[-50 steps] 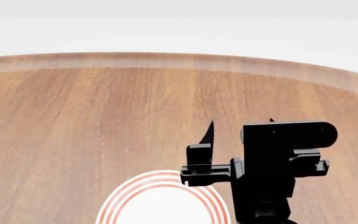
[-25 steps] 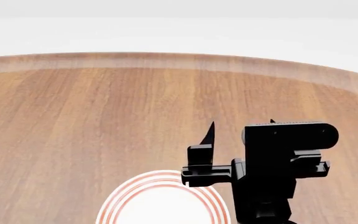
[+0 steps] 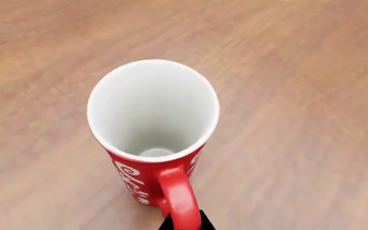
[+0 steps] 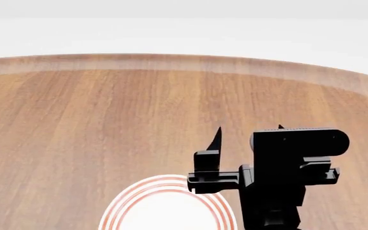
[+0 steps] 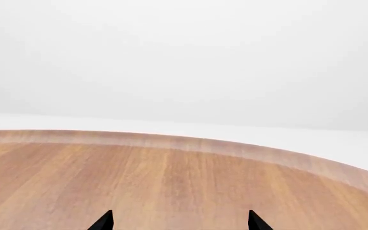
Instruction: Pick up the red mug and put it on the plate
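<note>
The plate [image 4: 165, 208] lies on the table [image 4: 107, 120], left of the right claw [image 4: 248, 129].

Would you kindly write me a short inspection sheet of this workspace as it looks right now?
Surface: wooden table, round far edge.
Job's things: red mug upright, empty, standing on bare wood; plate near the head view's lower edge, nothing on it.
Clutter: nothing seen.
Grippers: left tool closed on the mug's handle; right tool open, empty, raised beside the plate.
Cables: nothing seen.
Surroundings: plain white.
</note>
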